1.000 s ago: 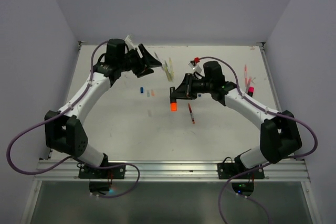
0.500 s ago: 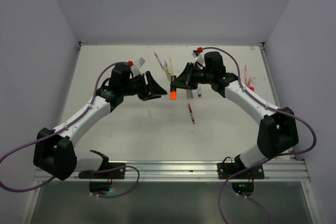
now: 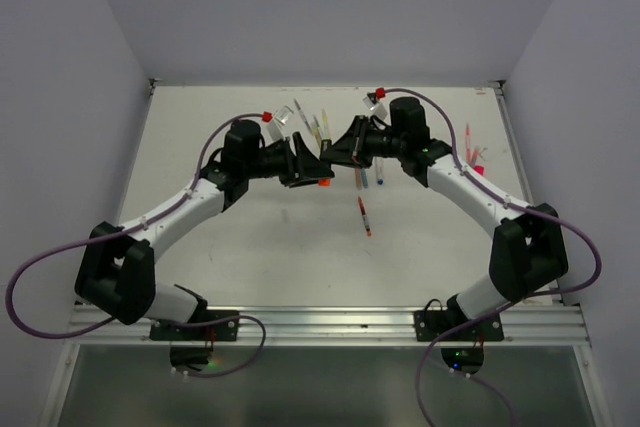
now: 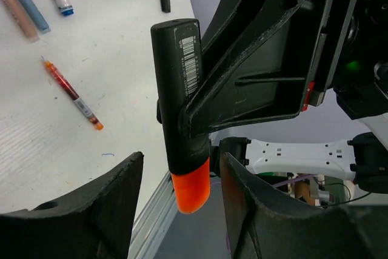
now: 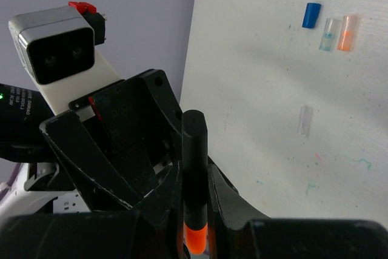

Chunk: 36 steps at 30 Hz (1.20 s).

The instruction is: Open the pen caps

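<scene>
A black highlighter (image 4: 177, 83) with an orange pen cap (image 4: 190, 191) is held above the table, and my right gripper (image 5: 195, 177) is shut on its body (image 5: 194, 150). The orange cap (image 5: 195, 239) points down towards the near edge. My left gripper (image 4: 182, 159) is open, one finger on each side of the cap with a gap on both sides. In the top view the two grippers (image 3: 305, 169) (image 3: 338, 155) meet mid-table, with the orange cap (image 3: 324, 183) just showing. Loose caps lie on the table: a blue one (image 5: 311, 14), a clear blue-tipped one (image 5: 328, 33), an orange one (image 5: 346, 32) and a clear one (image 5: 305, 119).
A red pen (image 3: 364, 215) lies in front of the grippers, blue pens (image 3: 366, 175) lie under the right arm and light pens (image 3: 318, 129) behind. More pens (image 3: 472, 155) lie by the right wall. The metal rail (image 3: 320, 322) runs along the near edge.
My left arm swung from the back left to the middle and brought its open jaws around the orange cap. The right gripper carried the highlighter a little towards the back.
</scene>
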Available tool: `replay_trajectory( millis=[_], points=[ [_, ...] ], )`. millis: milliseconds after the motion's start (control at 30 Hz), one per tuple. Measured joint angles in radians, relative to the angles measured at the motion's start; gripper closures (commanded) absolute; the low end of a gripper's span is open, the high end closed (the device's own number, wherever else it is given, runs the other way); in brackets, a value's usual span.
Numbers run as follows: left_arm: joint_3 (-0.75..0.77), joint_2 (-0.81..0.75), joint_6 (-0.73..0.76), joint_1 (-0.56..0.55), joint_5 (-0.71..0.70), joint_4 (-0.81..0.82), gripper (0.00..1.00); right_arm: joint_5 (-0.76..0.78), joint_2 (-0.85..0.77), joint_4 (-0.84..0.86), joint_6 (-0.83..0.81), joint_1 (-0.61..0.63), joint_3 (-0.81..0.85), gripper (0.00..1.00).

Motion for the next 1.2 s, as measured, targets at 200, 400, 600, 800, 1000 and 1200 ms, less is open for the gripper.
replay_trajectory(
  millis=[200, 400, 600, 800, 1000, 1200],
  points=[
    [0.005, 0.044, -0.016, -0.011, 0.036, 0.043, 0.77, -0.005, 0.007, 0.041, 0.035, 0.0, -0.013, 1.0],
    [-0.002, 0.051, -0.075, 0.001, 0.066, 0.126, 1.0, -0.033, 0.01, 0.2, 0.112, -0.012, -0.063, 1.0],
    [-0.123, 0.045, -0.179, 0.019, 0.068, 0.371, 1.0, -0.106, 0.072, 0.448, 0.253, -0.026, -0.124, 1.0],
    [-0.187, 0.023, -0.264, 0.03, 0.036, 0.563, 1.0, -0.183, 0.152, 0.756, 0.437, -0.043, -0.138, 1.0],
    [-0.19, -0.008, -0.279, 0.032, 0.001, 0.632, 1.0, -0.245, 0.205, 0.928, 0.523, -0.048, -0.08, 1.0],
    [-0.212, -0.012, -0.314, 0.032, 0.003, 0.727, 1.0, -0.275, 0.236, 1.067, 0.58, -0.048, -0.066, 1.0]
  ],
)
